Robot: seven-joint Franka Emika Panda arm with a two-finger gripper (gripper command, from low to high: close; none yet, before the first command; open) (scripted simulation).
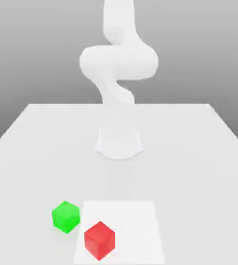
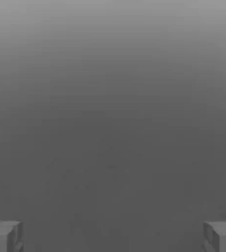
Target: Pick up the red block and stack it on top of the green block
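Gripper fingers (image 2: pixel 15 235) are standing wide apart, holding nothing. Ahead of the arm's base (image 1: pixel 119 145), the red block (image 1: pixel 99 240) is resting on a white patch (image 1: pixel 134 233), near the green block (image 1: pixel 65 217).

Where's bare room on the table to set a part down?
Bare: the white square's right half in the exterior view, right of the red block; also the tabletop between arm base and square. Crowded: the square's left edge, green block beside red.
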